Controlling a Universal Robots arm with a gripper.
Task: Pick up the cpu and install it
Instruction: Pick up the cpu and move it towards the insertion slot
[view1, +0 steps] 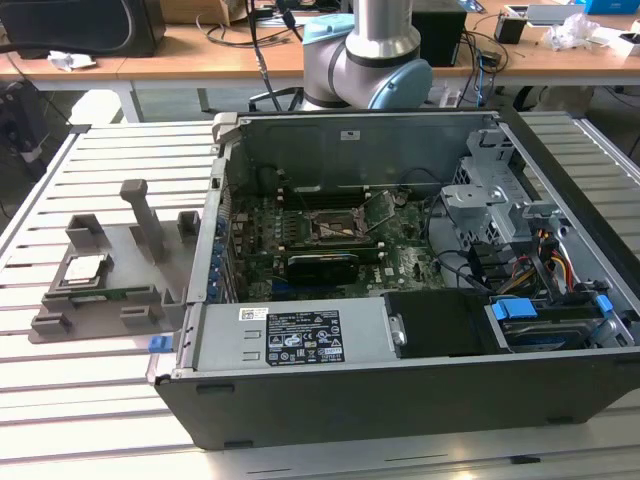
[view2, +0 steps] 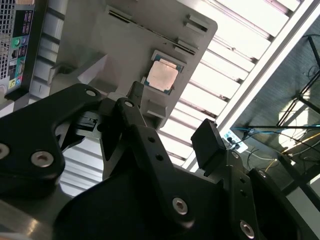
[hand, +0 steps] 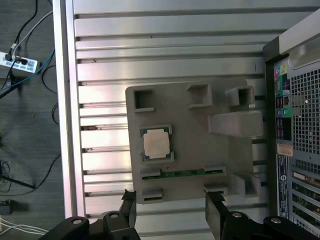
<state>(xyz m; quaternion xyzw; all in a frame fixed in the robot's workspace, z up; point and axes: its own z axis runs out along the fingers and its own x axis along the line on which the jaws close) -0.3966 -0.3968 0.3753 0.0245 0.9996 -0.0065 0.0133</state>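
The cpu (view1: 82, 270) (hand: 156, 144) (view2: 162, 76), a small square chip with a dull silver top, lies flat in a recess of the grey plastic tray (view1: 130, 250) (hand: 192, 142) (view2: 135, 45) on the slatted table, on the exterior view's left. In both wrist views my gripper (hand: 172, 210) (view2: 170, 132) hangs well above the tray, offset from the cpu. Its black fingers (hand: 215, 210) (view2: 207, 145) stand wide apart with nothing between them. The black motherboard socket (view1: 335, 225) sits inside the open computer case (view1: 400, 400).
A green memory stick (hand: 182, 174) lies in a tray slot beside the cpu. A tall grey post (view1: 145, 215) rises from the tray. The case wall (hand: 300, 125) stands close to the tray. The arm's base (view1: 370, 55) is behind the case. Cables lie on the floor (hand: 25, 100).
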